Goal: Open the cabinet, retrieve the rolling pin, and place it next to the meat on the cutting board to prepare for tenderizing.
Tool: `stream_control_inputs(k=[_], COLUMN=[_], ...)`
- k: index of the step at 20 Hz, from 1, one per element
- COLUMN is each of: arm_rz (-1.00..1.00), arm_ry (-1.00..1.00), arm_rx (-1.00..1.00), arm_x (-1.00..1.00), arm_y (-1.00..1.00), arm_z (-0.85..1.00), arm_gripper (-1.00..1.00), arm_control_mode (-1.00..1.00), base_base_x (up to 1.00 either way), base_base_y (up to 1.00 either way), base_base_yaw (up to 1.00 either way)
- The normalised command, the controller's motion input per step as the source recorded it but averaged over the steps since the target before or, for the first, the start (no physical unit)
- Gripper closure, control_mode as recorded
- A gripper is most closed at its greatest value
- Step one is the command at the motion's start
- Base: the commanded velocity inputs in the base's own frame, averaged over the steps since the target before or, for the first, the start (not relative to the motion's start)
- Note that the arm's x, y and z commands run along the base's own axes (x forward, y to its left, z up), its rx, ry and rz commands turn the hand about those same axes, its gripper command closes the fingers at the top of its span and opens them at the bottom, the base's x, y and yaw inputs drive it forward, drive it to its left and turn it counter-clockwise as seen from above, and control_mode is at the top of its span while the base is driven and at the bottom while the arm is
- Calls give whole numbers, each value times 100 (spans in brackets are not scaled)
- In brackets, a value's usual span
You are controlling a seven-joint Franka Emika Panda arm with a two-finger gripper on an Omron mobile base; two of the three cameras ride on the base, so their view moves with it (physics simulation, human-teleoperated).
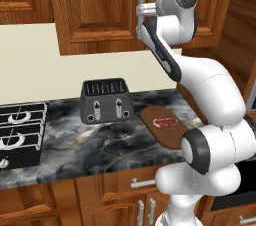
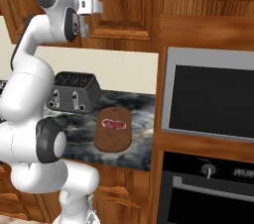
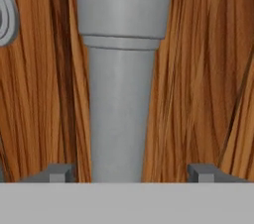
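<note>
The cabinet [image 1: 100, 5] is closed, its two long grey bar handles side by side. My gripper [image 1: 142, 12] is raised against the doors and stands open. In the hand view one handle [image 3: 121, 94] runs straight between my fingertips [image 3: 59, 172], with a gap on each side, the handle nearer the left fingertip. The mount of the other handle [image 3: 4, 15] shows at the left edge. The meat [image 1: 164, 122] lies flat on the cutting board [image 1: 150, 115] on the counter right of the toaster. From the right I see the board [image 2: 111, 142] and the meat [image 2: 113, 124]. The rolling pin is hidden.
A black toaster [image 1: 106, 101] stands on the dark marble counter [image 1: 100, 145], with a stove [image 1: 20, 130] at the left. A built-in microwave [image 2: 208, 99] and an oven [image 2: 208, 188] fill the tall unit to the right. My own arm [image 1: 210, 90] rises over the board's right end.
</note>
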Motion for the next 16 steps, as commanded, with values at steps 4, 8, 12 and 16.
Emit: stream_control_inputs(k=[4,8,12,16], arm_rz=[2,3,3,3], arm_ry=[9,2,0,0], arm_rx=[0,0,0,0], arm_x=[28,9,15,20], arm_y=[4,3,0,3], arm_z=[-1,-2,-1,0], arm_gripper=[100,100,100,100], arm_control_mode=[-100,-100,-100,-100], base_base_x=[0,0,0,0], base_base_y=[0,0,0,0], base_base_yaw=[0,0,0,0])
